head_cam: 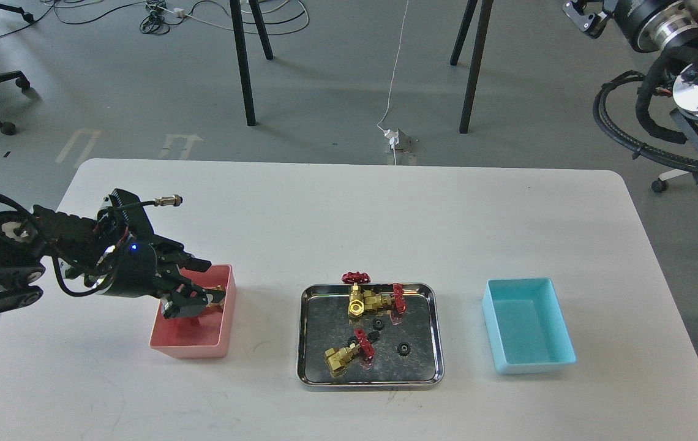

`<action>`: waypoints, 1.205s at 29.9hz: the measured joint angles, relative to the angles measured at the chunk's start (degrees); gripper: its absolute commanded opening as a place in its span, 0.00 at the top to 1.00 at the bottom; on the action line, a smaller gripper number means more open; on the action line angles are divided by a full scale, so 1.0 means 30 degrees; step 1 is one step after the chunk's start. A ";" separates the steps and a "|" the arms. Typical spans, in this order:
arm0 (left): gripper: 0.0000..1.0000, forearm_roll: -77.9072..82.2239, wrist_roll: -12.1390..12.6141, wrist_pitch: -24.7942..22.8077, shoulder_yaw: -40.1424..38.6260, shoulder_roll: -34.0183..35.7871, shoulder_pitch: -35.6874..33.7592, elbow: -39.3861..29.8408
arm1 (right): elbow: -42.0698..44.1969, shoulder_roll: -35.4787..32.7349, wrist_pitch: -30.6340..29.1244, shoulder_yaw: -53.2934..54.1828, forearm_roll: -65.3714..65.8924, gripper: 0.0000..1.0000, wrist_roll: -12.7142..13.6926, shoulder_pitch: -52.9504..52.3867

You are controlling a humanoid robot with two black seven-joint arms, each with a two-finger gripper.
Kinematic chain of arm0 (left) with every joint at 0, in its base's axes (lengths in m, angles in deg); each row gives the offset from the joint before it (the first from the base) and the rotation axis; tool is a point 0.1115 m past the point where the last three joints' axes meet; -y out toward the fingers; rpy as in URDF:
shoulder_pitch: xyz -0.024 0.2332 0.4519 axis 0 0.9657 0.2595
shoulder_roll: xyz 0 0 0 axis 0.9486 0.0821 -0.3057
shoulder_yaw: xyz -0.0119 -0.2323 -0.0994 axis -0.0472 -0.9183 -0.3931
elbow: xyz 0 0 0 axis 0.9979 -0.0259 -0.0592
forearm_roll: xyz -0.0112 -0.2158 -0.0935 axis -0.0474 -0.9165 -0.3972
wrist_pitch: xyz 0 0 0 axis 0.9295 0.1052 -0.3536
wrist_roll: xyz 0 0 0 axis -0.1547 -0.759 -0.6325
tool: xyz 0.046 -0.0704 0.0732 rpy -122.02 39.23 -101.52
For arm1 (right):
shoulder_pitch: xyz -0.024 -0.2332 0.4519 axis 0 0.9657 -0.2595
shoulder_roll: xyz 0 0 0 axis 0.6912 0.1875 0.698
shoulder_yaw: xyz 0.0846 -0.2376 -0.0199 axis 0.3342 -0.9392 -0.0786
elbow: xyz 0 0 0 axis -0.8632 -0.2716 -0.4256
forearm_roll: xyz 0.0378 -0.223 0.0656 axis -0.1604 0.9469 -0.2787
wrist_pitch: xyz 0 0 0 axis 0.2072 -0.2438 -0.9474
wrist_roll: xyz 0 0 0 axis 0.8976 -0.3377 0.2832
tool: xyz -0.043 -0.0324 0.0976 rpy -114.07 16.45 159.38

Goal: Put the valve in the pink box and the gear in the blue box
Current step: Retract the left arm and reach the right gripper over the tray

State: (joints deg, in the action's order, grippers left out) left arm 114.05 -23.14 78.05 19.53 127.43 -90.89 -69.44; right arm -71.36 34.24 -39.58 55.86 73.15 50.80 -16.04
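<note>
My left gripper (pixel 197 288) reaches down into the pink box (pixel 221 331) at the table's left. Its fingers look spread, one finger (pixel 199 264) above a brass-gold valve (pixel 213 297) that lies low in the box; the valve's red handwheel is mostly hidden. Three more valves lie in the steel tray (pixel 309 343): two together at the back (pixel 362 301) and one at the front left (pixel 343 358). Tiny black gears (pixel 404 349) (pixel 378 323) lie between them. The blue box (pixel 554 361) stands empty on the right. My right gripper (pixel 580 15) is a small dark part at the top edge.
My right arm's silver joints and black cables (pixel 692 86) hang over the floor at the upper right, off the table. The white table (pixel 349 214) carries only the two boxes and the tray. Chair legs and cords are on the floor behind.
</note>
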 measured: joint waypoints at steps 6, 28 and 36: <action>0.09 -0.2281 0.0000 -0.0386 -0.6095 0.2853 -0.0143 -0.1066 | -0.4616 -0.2267 -0.1155 -0.6885 1.1218 0.00 -0.0148 -0.1795; 0.02 -2.9105 0.0001 -0.8243 -1.8362 -0.0727 0.4778 -0.1590 | -1.1008 0.4250 -0.5664 -2.4266 2.4942 0.42 -0.0250 -0.7662; 0.02 -2.9039 0.0000 -0.8285 -1.9730 -0.0941 0.6413 -0.1530 | -0.7888 0.8203 -0.4352 -2.5586 2.4948 0.46 -0.0250 -0.6816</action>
State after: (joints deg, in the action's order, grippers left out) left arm 26.93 -23.14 53.19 -39.66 124.61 -71.65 -74.03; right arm -95.03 58.85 -52.63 -20.90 147.99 50.05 -36.49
